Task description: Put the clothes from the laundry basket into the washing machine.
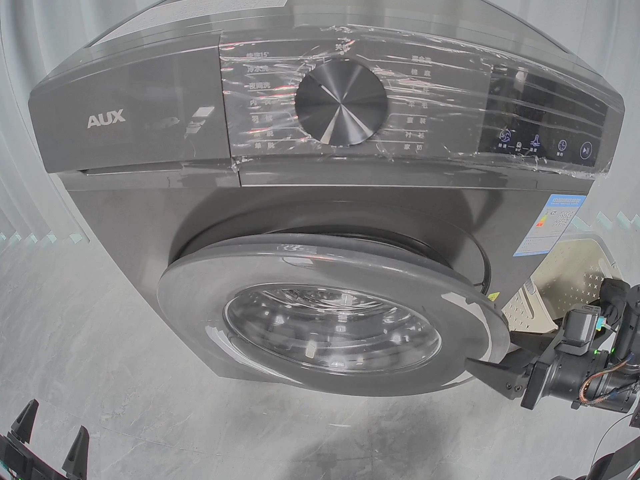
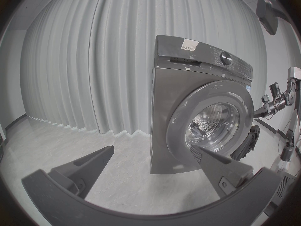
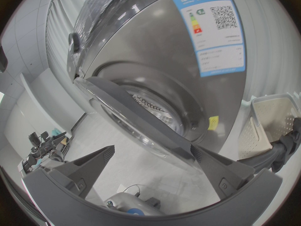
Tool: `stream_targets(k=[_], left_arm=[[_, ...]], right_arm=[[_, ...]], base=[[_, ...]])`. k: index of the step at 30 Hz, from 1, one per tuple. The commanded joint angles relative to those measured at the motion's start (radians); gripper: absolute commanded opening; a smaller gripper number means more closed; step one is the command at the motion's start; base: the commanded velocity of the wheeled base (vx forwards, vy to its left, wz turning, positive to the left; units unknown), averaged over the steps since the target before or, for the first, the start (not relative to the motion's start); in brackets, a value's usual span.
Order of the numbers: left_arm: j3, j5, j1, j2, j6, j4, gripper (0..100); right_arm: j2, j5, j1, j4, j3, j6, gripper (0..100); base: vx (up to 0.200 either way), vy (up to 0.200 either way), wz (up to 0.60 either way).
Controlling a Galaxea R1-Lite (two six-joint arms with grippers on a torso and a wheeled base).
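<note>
Two grippers, both spread, nothing held. R gripper (image 3: pixel 152 148) sits at the free edge of the door (image 1: pixel 200 281), rim passing btwn its fingers; contact unclear. Door only ajar, hinged on the side far from it. Clothes (image 3: pixel 288 145) hang over laundry basket (image 3: pixel 260 132) rim, close on R gripper's outer side, beside washing machine (image 1: pixel 133 221). L gripper (image 1: pixel 52 435) well off. R arm nearer; prob. needs door swung wider first.

You face a silver-grey washing machine (image 1: pixel 133 121) with a darker brushed-metal dial (image 1: pixel 341 102). Its label (image 3: pixel 216 32) is white, edged in blue, with green-to-red bars. You also see a small yellow sticker (image 3: pixel 213 122). The basket (image 3: pixel 276 123) is cream, dotted with holes; the clothes (image 3: pixel 293 138) are black. The floor (image 1: pixel 80 341) is pale marbled grey.
</note>
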Motion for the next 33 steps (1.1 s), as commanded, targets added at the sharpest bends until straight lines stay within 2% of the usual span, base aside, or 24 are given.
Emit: stream_targets(k=[1,6,11,13,18,26,33], left_arm=[[0.015,0.000,0.000,-0.016,-0.002,0.000,100],[0.015,0.000,0.000,-0.016,-0.001,0.000,100],[0.015,0.000,0.000,-0.016,0.001,0.000,100],[0.015,0.000,0.000,-0.016,0.001,0.000,100],[0.015,0.000,0.000,-0.016,0.001,0.000,100],[0.015,0.000,0.000,-0.016,0.001,0.000,100],[0.015,0.000,0.000,-0.016,0.002,0.000,100]], right_arm=[[0.032,0.013,0.025,0.002,-0.005,0.000,100],[-0.006,0.013,0.039,0.003,0.018,-0.003,100],[-0.026,0.016,0.029,0.003,0.018,-0.029,100],[-0.003,0.018,0.035,0.002,0.013,-0.029,100],[0.030,0.018,0.039,-0.017,0.012,-0.029,100],[0.018,0.021,0.096,-0.021,0.064,-0.023,100],[-0.019,0.021,0.088,-0.024,0.073,-0.020,100]], base=[[0.000,0.000,0.00],[0.000,0.000,0.00],[0.000,0.000,0.00],[0.000,0.000,0.00],[-0.200,0.000,0.00],[0.000,0.000,0.00],[0.000,0.000,0.00]])
